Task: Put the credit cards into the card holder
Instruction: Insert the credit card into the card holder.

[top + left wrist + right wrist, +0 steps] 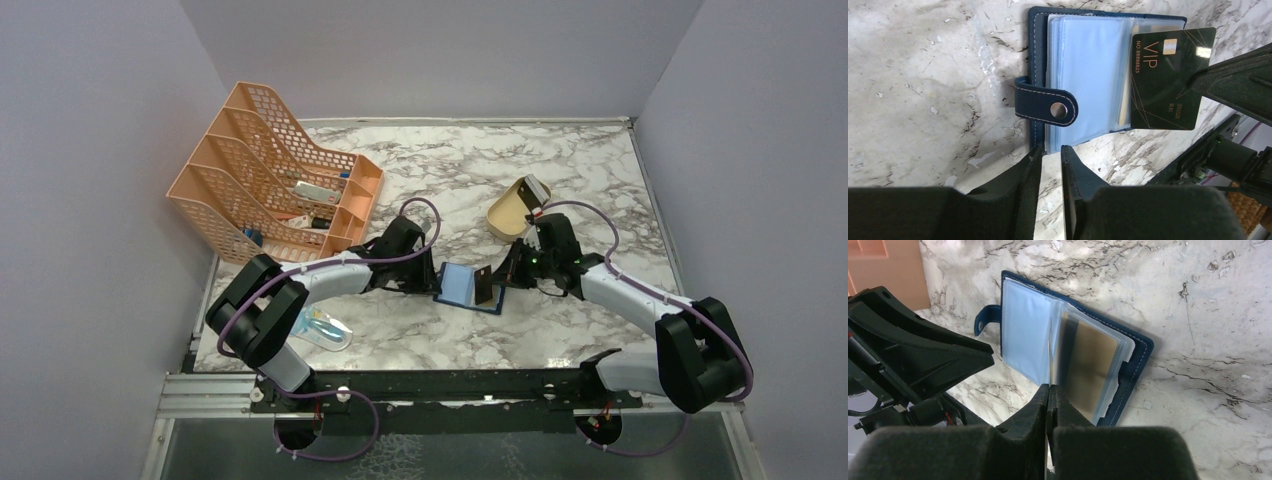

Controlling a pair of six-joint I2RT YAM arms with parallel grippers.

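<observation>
The card holder lies open on the marble between the two arms, navy with clear pockets and a snap strap. A yellow-gold card sits in a pocket on one side. My right gripper is shut on a dark grey VIP card, which stands on edge over the holder's pockets. My left gripper has its tips at the holder's near edge beside the strap. Its jaws stand a narrow gap apart, and only marble shows between them.
An orange mesh file rack stands at the back left. A tan oval tray with a packet lies behind the right arm. A clear plastic packet lies near the left arm's base.
</observation>
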